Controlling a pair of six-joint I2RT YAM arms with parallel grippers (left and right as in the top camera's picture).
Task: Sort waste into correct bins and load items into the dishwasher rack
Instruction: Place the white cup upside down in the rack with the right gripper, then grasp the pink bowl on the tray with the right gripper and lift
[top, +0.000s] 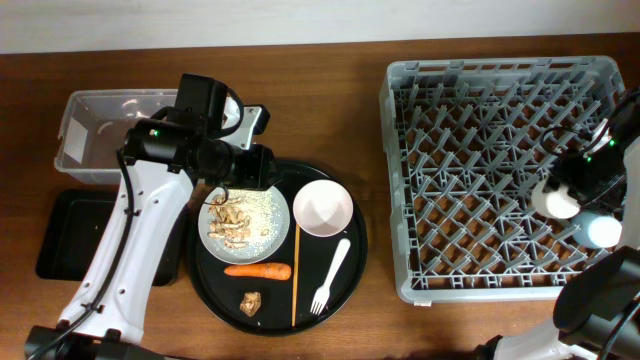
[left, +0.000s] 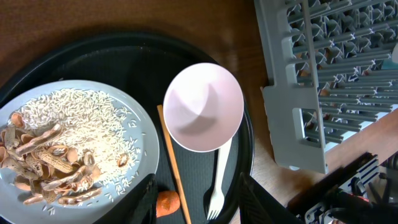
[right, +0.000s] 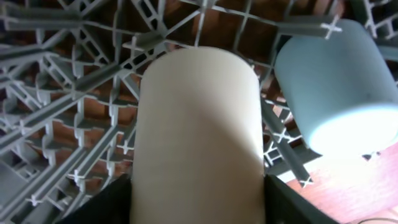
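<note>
Brown wooden tabletop (top: 330, 100) is seen from overhead, and quite a lot is laid out on it. The dishwasher rack (top: 480, 70) is parked on the right. A white cup (top: 556, 200) and a light-blue cup (top: 604, 232) are sat inside it near its right edge, just beside each other. The right jaws are positioned at the white cup. Over on the left, a clear tub (top: 75, 140) is set at the back, with a flat black tray (top: 65, 240) in front of it. Between those and the rack, a round black tray (top: 225, 295) is loaded with:
- a white plate (top: 283, 222) of rice and peanut shells (top: 230, 225)
- a white bowl (top: 322, 208)
- a carrot (top: 258, 270)
- a brown chunk (top: 251, 301)
- a chopstick (top: 295, 280)
- a white fork (top: 332, 272)

The left jaws are hung over the plate's far edge.

From the left wrist, the left jaws are seen part open with nothing pinched. The bowl, chopstick, fork and the carrot's tip are framed below them on the round tray. The plate is caught at the left, with the shells heaped on its left side, and a corner of the rack is caught top right.

From the right wrist, the white cup is shown on the rack's lattice with the light-blue cup just beside it. The right jaws are set either side of the white cup, right up against it. Whether it's actually being pinched can't be told.
</note>
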